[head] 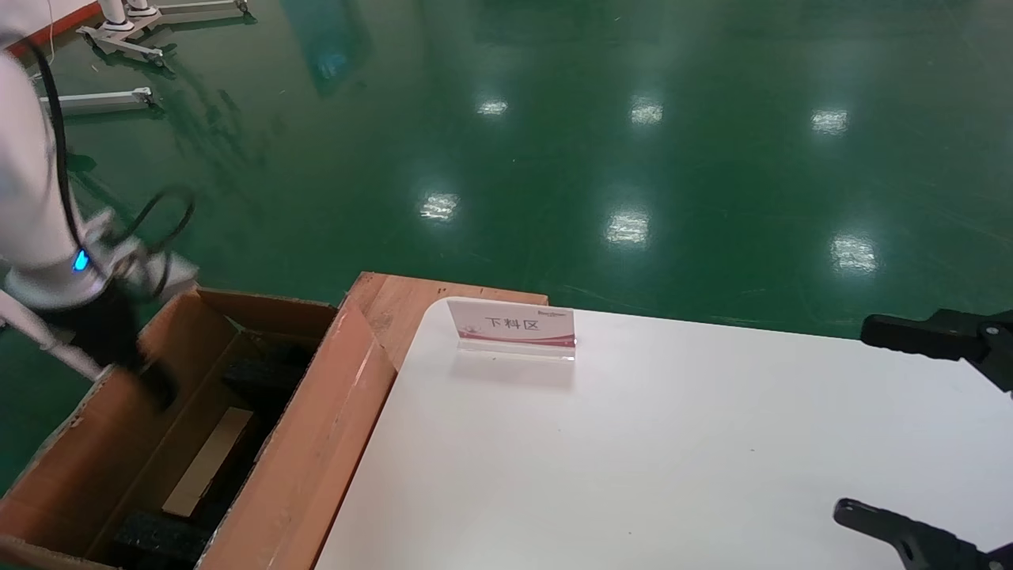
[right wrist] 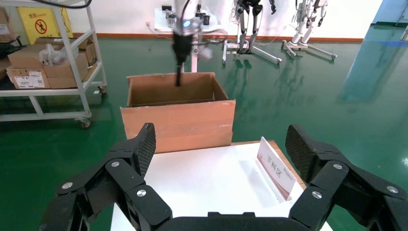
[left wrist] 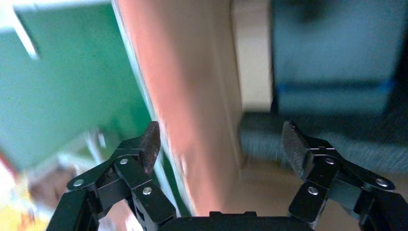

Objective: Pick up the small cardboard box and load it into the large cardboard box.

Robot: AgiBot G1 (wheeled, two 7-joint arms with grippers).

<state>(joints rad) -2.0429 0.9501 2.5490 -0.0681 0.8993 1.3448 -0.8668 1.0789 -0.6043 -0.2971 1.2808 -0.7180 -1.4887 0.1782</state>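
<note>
Large cardboard box [head: 316,443] — standing on the green floor [head: 554,142], touching the white table [head: 673,443] at the table's left edge. Small cardboard box [head: 207,461] — lying flat inside the large carton, among black foam blocks [head: 265,372]. Left gripper [left wrist: 221,144] — poised above the carton's far wall, fingers spread, holding nothing. Right gripper [right wrist: 220,149] — over the table's right side, released and empty. Placard [head: 513,326] near the table's far edge.

Glossy green floor [head: 554,142] with light reflections; white table [head: 673,443]; metal shelf cart [right wrist: 53,72] holding cartons; white wall [right wrist: 125,17]
</note>
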